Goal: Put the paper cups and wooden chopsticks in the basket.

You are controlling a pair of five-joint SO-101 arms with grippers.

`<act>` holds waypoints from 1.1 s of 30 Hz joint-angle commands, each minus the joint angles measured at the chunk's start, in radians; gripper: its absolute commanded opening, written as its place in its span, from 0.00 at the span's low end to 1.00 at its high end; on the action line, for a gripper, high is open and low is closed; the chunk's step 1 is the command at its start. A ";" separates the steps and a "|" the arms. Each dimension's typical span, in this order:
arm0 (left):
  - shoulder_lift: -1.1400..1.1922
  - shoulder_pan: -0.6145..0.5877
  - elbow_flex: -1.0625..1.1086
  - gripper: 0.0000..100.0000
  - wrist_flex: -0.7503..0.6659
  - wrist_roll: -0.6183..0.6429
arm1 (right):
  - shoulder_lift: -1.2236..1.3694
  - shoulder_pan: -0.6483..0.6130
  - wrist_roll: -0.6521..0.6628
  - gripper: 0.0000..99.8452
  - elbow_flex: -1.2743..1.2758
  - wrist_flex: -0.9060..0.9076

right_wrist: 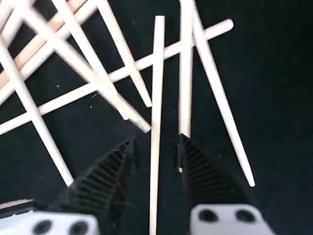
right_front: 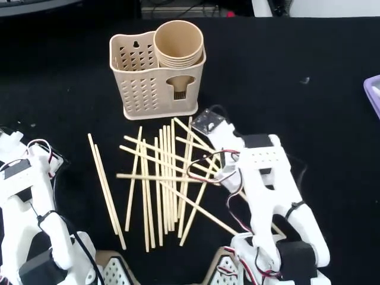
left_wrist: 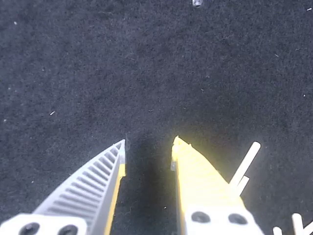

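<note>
Wooden chopsticks (right_front: 160,184) are seen scattered in a loose, crossing heap on the black counter (right_front: 309,107), just in front of a beige perforated basket (right_front: 142,89). A nested stack of paper cups (right_front: 178,41) is held upright in one of the basket's two compartments, the one on the right arm's side. The right hand (right_wrist: 155,144) is positioned over the heap with its jaws parted. A single chopstick (right_wrist: 157,73) is seen lying lengthwise in the gap between them, gripped by neither. The left hand (left_wrist: 149,142) is held open as well, above bare counter and well apart from the basket. A chopstick end (left_wrist: 247,161) is shown just beside its yellow finger (left_wrist: 195,181).
</note>
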 commanded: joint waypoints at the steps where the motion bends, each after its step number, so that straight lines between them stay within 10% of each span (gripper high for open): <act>1: -0.034 0.008 -0.010 0.16 -0.012 0.000 | -0.038 0.012 0.005 0.12 -0.015 -0.034; 33: -0.034 0.008 -0.008 0.16 -0.012 0.000 | -0.036 -0.018 0.031 0.19 0.179 -0.175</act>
